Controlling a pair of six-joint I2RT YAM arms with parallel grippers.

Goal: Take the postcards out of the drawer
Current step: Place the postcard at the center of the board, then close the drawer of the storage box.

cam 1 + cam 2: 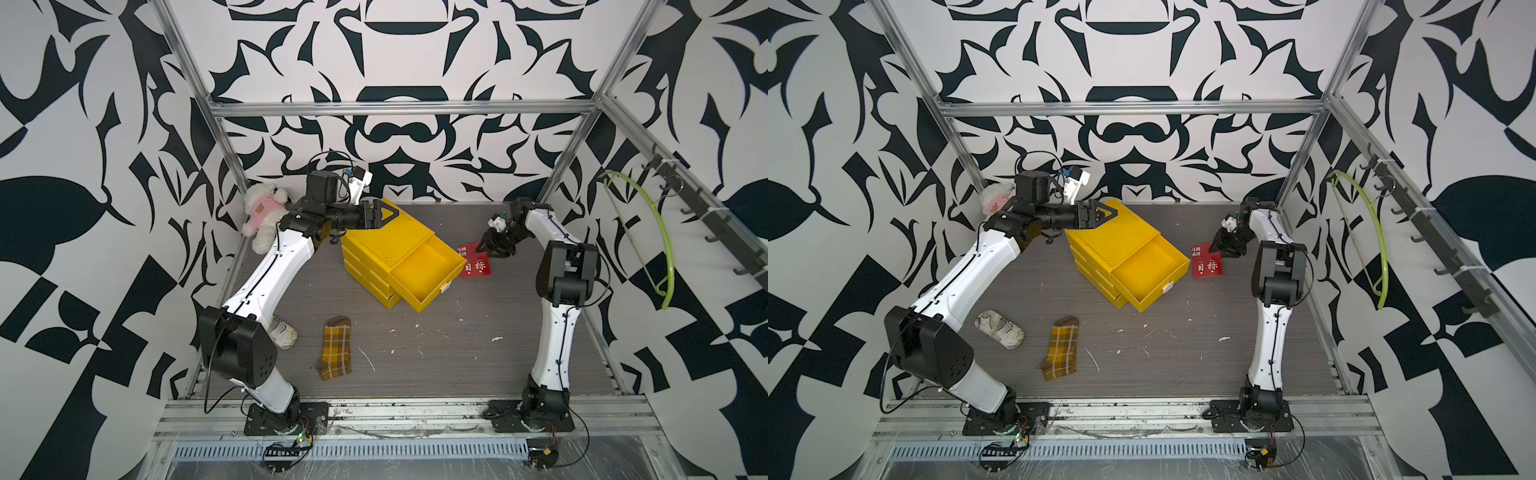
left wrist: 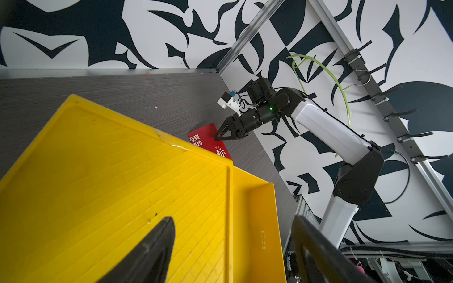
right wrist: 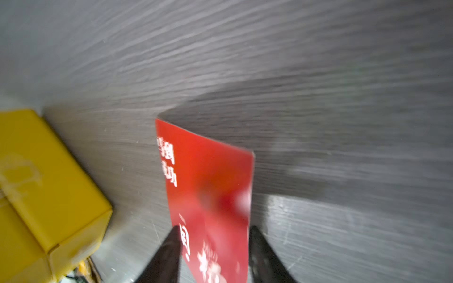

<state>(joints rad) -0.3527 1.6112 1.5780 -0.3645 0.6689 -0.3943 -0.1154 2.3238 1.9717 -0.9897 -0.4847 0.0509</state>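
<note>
— Where is the card?
— Your red rectangular postcard with white characters point(image 1: 476, 262) lies on the grey wood-grain table point(image 1: 457, 353), just right of the open yellow plastic drawer point(image 1: 434, 293), whose wall hides part of it.
— And the pincers?
— Your right gripper point(image 1: 480, 249) is at its far corner, jaws apart. Your left gripper point(image 2: 234, 218), also apart, hovers over the yellow plastic cabinet point(image 1: 382, 245). The yellow-brown plaid sock point(image 1: 336, 348) lies well apart.

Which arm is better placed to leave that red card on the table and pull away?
Right. The right tool stands open around the red card with white characters on the grey table. The left tool is open over the yellow plastic drawer cabinet, away from it.
</note>
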